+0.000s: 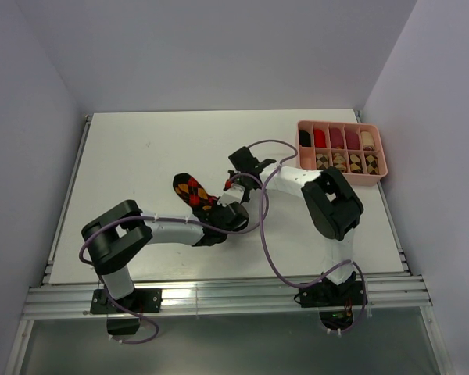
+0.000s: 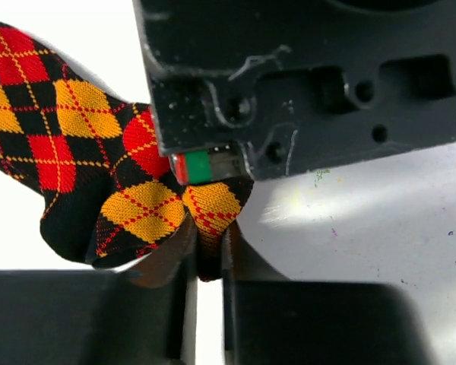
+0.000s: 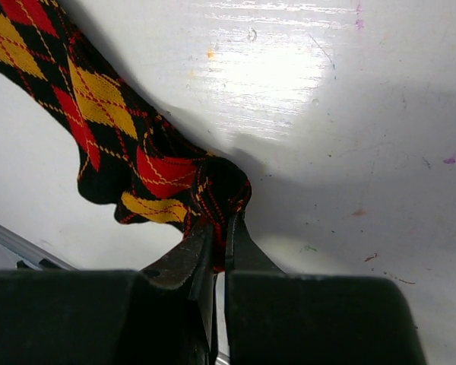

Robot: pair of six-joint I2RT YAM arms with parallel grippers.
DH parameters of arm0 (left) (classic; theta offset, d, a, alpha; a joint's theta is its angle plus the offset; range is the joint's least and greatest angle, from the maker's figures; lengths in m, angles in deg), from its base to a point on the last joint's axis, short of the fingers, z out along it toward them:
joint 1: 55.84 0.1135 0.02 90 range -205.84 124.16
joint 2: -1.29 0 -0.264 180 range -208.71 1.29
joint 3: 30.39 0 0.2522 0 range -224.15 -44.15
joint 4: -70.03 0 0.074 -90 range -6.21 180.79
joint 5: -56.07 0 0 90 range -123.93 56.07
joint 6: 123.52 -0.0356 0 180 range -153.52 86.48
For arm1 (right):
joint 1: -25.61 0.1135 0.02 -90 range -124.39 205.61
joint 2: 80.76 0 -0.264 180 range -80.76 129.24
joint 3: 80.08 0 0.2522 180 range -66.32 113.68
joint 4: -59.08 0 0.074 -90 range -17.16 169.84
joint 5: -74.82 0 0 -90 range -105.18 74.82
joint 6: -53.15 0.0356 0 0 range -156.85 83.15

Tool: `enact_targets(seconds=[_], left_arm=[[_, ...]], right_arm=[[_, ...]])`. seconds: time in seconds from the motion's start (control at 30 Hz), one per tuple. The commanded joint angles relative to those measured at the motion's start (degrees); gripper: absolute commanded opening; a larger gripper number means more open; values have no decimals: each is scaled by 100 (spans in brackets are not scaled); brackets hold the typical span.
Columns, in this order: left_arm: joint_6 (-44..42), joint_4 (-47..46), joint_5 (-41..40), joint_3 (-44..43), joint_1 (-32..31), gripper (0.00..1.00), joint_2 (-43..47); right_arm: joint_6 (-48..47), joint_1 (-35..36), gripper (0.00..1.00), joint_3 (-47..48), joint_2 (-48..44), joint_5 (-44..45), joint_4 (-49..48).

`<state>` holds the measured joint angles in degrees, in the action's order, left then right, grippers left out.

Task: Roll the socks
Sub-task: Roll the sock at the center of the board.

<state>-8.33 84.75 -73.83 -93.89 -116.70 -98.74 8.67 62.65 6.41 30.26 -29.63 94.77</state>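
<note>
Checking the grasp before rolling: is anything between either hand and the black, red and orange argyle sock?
Nothing visible does. The left hand and the right hand each pinch the black, red and orange argyle sock directly, its fabric between their closed fingers.

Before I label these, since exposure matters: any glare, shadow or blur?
Right wrist: strong glare on the white table; left wrist: the black-red-orange argyle fabric sock is sharp, near fingers dark and soft-edged; top external: even, soft light.

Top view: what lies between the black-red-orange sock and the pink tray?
In the top view, the right arm and a loop of purple cable cross the table between the black-red-orange sock and the pink tray.
</note>
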Motion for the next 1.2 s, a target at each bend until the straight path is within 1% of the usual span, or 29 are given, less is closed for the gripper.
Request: enact_targets(seconds=[0.0, 0.07, 0.1, 0.13, 0.2, 0.23, 0.27, 0.3, 0.33, 0.37, 0.4, 0.43, 0.47, 0.5, 0.53, 0.57, 0.6, 0.63, 0.67, 0.7, 0.77, 0.8, 0.87, 0.9, 1.17], left_arm=[[56, 212, -141, -133, -40, 6, -131], [117, 256, -115, -115, -40, 1, -79], [170, 248, -88, -98, -40, 1, 0], [205, 248, 51, -37, -23, 1, 62], [397, 213, 262, 51, 4, 1, 272], [486, 204, 507, 156, 74, 1, 352], [565, 178, 710, 227, 127, 1, 448], [757, 116, 877, 297, 275, 1, 649], [838, 38, 1305, 489, 363, 1, 764], [899, -42, 1527, 587, 451, 1, 879], [1074, -251, 1755, 684, 687, 1, 1097], [1145, -349, 2349, 876, 837, 1, 1204], [1233, -446, 2616, 965, 978, 1, 1292], [1443, -682, 2958, 1166, 1302, 1, 1449], [1532, -771, 3249, 1246, 1470, 1, 1512], [1733, -885, 3765, 1334, 1637, 1, 1565], [1813, -999, 3953, 1413, 1787, 1, 1626], [1901, -1148, 4216, 1518, 2058, 1, 1636], [2076, -1228, 4671, 1554, 2182, 1, 1627], [2156, -1307, 4876, 1642, 2410, 1, 1583], [2323, -1570, 5280, 1730, 2605, 1, 1522], [2489, -1659, 5613, 1765, 2701, 1, 1426], [2666, -1930, 5896, 1871, 2956, 1, 1328], [2841, -2028, 6167, 1923, 3105, 1, 1232], [3334, -2687, 6793, 2214, 3581, 1, 889]], right_arm=[[-25, 32, 0, -74, -19, -110, -40], [-25, 32, 0, -171, -72, -267, -189], [9, 23, 1, -215, -115, -312, -268], [27, 14, 4, -276, -229, -399, -503], [115, -21, 15, -486, -396, -575, -794], [159, -30, 29, -566, -597, -576, -1066], [194, -47, 38, -741, -712, -567, -1225], [281, -56, 50, -830, -827, -541, -1357], [334, -65, 54, -918, -1028, -506, -1602], [379, -65, 57, -997, -1117, -471, -1718], [492, -82, 63, -1154, -1196, -409, -1841], [545, -83, 65, -1234, -1345, -356, -2077], [607, -83, 67, -1400, -1407, -330, -2175], [712, -83, 69, -1471, -1451, -312, -2332], [748, -83, 70, -1542, -1504, -312, -2534], [783, -83, 70, -1603, -1496, -312, -2597], [818, -83, 71, -1630, -1487, -321, -2632], [818, -83, 71, -1630, -1417, -321, -2685], [818, -83, 72, -1622, -1364, -329, -2686], [871, -74, 72, -1639, -1320, -356, -2720], [932, -65, 72, -1665, -1180, -443, -2878], [959, -48, 72, -1674, -1136, -444, -2896], [968, 23, 72, -1648, -987, -418, -2940], [985, 32, 73, -1622, -934, -417, -2949], [1038, 93, 73, -1534, -433, -356, -2958]])
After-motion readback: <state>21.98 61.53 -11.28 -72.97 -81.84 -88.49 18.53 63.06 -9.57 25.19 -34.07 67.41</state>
